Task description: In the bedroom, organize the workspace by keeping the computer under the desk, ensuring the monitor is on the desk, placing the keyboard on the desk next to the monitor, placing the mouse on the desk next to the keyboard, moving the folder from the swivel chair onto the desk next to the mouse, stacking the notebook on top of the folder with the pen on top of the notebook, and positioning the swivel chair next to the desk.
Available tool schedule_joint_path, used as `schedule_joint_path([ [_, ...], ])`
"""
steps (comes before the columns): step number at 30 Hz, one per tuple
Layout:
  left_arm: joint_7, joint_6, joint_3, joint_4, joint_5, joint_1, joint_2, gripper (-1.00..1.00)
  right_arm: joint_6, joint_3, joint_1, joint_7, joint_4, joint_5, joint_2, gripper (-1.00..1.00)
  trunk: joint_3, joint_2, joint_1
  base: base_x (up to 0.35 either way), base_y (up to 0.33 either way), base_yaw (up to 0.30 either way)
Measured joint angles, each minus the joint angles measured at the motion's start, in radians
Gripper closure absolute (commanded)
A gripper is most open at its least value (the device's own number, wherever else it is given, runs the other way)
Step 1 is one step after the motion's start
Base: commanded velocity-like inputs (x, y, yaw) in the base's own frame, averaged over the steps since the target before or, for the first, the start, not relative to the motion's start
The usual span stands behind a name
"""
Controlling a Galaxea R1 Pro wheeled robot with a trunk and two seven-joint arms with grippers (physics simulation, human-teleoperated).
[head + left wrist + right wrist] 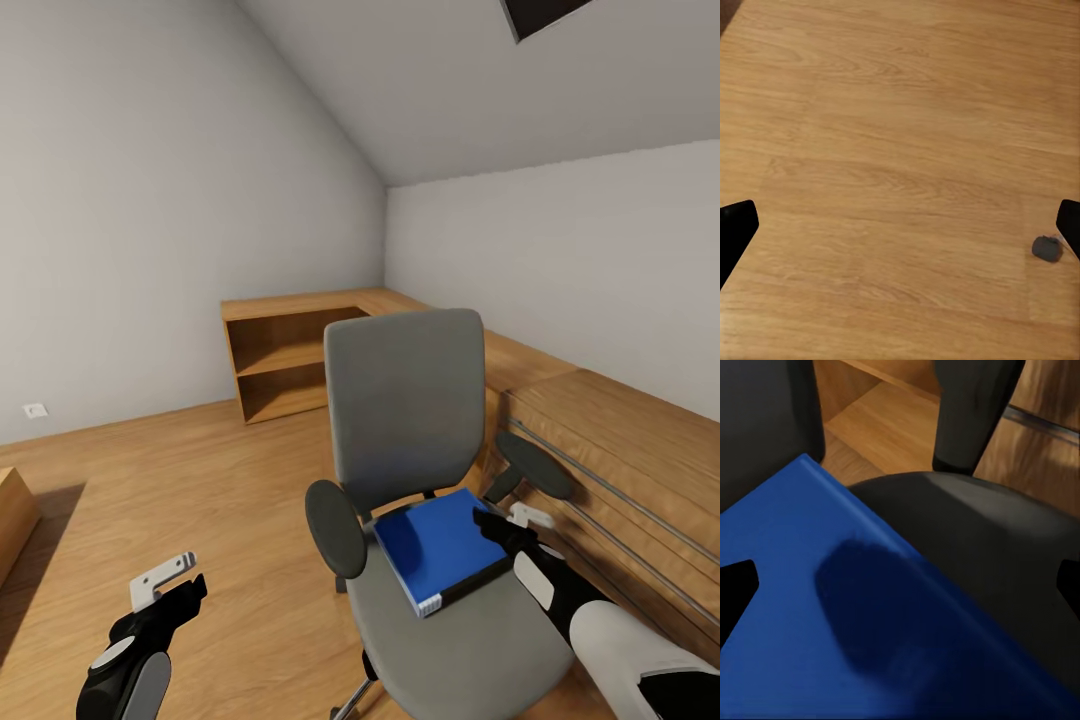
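Note:
A grey swivel chair (405,400) stands in front of me with a blue folder (440,545) lying flat on its seat. My right gripper (510,522) hangs open just over the folder's right corner. In the right wrist view the folder (810,607) spreads under the open gripper (900,585), whose shadow falls on it. My left gripper (175,587) is open and empty, low over the wooden floor left of the chair. In the left wrist view a caster wheel of the chair stands on the floor by one fingertip (1069,221).
A wooden desk with open shelves (290,355) fills the far corner and continues as a long wooden surface (620,440) along the right wall, close behind the chair. The chair's armrests (335,525) flank the seat. A wooden piece (12,520) sits at the left edge.

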Motion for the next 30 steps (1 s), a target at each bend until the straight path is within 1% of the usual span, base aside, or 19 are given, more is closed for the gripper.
schedule_joint_path([
  [11,0.003,-0.002,0.000,0.000,0.000,0.000,-0.001,-1.00,0.047,0.009,-0.001,-0.006,-0.004,0.011,0.002,-1.00,0.000,0.000,0.000,0.000,0.000,0.000],
  [13,0.003,-0.002,-0.001,-0.001,0.000,0.000,-0.002,-1.00,0.049,0.008,-0.001,-0.007,-0.018,0.011,0.002,-1.00,-0.006,-0.014,0.007,0.000,0.000,0.000],
  [21,0.003,-0.002,-0.002,0.000,0.000,0.000,-0.002,-1.00,0.052,0.008,-0.001,-0.006,-0.019,0.008,0.001,-1.00,-0.006,-0.014,0.008,0.000,0.000,0.000],
  [25,0.003,-0.002,-0.001,-0.001,0.000,0.000,-0.002,-1.00,0.052,0.006,-0.001,-0.008,-0.041,0.009,0.000,-1.00,-0.018,-0.042,0.023,0.000,0.000,0.000],
  [30,0.003,-0.002,0.000,-0.001,0.000,0.000,-0.002,-1.00,0.052,0.006,-0.001,-0.008,-0.042,0.008,0.001,-1.00,-0.019,-0.042,0.023,0.000,0.000,0.000],
])
